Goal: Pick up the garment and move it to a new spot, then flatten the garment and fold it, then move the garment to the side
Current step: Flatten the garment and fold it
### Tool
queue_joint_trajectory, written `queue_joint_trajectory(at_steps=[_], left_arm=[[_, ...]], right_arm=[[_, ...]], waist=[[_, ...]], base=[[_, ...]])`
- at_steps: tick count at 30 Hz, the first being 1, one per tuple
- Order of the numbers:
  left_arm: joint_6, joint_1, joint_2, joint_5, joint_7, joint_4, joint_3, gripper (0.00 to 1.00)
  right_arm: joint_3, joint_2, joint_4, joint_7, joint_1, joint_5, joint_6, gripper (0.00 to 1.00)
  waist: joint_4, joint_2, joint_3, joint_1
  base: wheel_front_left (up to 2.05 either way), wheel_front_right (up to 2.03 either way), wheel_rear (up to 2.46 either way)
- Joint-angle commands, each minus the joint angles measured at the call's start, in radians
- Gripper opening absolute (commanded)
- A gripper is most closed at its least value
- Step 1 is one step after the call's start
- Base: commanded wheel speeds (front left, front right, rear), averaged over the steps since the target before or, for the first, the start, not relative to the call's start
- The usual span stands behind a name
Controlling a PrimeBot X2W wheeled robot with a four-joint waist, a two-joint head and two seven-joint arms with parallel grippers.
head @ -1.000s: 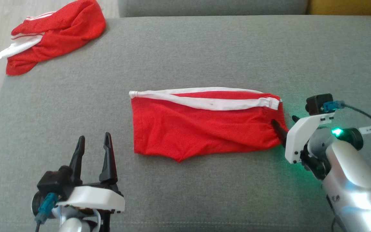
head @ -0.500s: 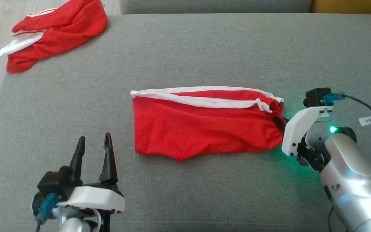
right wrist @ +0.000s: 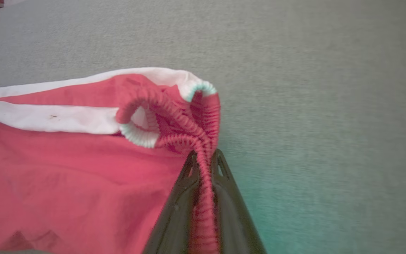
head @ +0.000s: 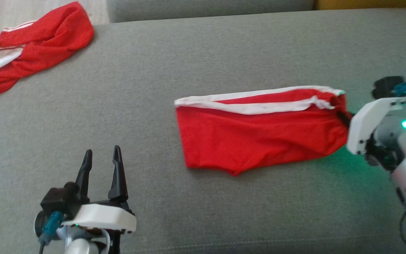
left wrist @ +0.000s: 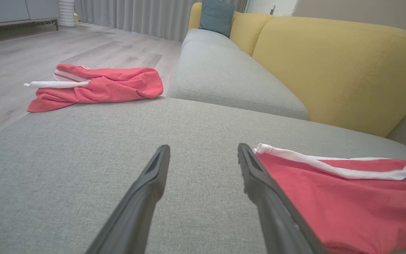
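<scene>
The garment (head: 259, 137) is a pair of red shorts with white side stripes, lying mostly flat on the grey sofa cushion (head: 203, 53). At its right end my right gripper (head: 345, 116) is shut on the gathered elastic waistband. The right wrist view shows the red waistband (right wrist: 174, 116) pinched between the closed fingers of that gripper (right wrist: 204, 155). My left gripper (head: 102, 155) stands open at the lower left, apart from the cloth. In the left wrist view the garment (left wrist: 347, 201) lies just right of the open left gripper (left wrist: 203, 151), its right finger near the white-edged corner.
A second red and white garment (head: 37, 42) lies crumpled at the cushion's far left corner, also seen as a pink-red heap (left wrist: 100, 86). Beyond it is wooden floor (left wrist: 30, 53). A yellow backrest (left wrist: 330, 67) rises behind the seat.
My right gripper shut on the waistband and dragged the garment to the right and slightly up the view. The head view has turned a little. The left gripper stayed put.
</scene>
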Motion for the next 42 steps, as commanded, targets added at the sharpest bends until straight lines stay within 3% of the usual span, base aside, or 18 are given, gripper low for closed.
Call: queue_joint_trajectory(at_steps=[1,8,18,24,33,42], left_arm=[[0.006,-0.045,0.001,0.007,-0.012,-0.03,0.03,1.0],[0.007,-0.045,0.0,0.004,-0.012,-0.024,0.027,1.0],[0.007,-0.047,0.0,0.0,-0.012,-0.012,0.022,1.0],[0.007,-0.045,-0.002,-0.005,-0.012,-0.011,0.019,1.0],[0.006,-0.055,-0.007,-0.009,-0.012,-0.008,0.007,1.0],[0.007,-0.062,-0.014,-0.012,-0.012,-0.005,0.0,1.0]], right_arm=[[0.011,-0.034,-0.039,0.003,-0.034,0.009,0.007,0.0],[0.044,-0.07,-0.127,0.044,-0.026,0.089,0.007,0.0],[0.134,-0.016,-0.297,0.076,-0.001,0.224,0.007,0.0],[0.163,0.059,-0.35,0.047,-0.009,0.288,0.007,0.0],[0.2,0.209,-0.273,-0.035,-0.008,0.323,0.007,0.0],[0.237,0.263,-0.116,-0.085,-0.041,0.267,0.007,0.0]], waist=[[-0.011,0.0,-0.002,0.0],[-0.052,0.0,-0.011,0.0],[-0.051,0.0,-0.036,0.0],[-0.032,0.0,-0.045,0.0],[0.03,0.0,-0.032,0.0],[0.082,0.0,-0.019,0.0]], base=[[0.0,0.0,0.0],[0.0,0.0,0.0],[0.0,0.0,0.0],[0.0,0.0,0.0],[0.0,0.0,0.0],[0.0,0.0,0.0]])
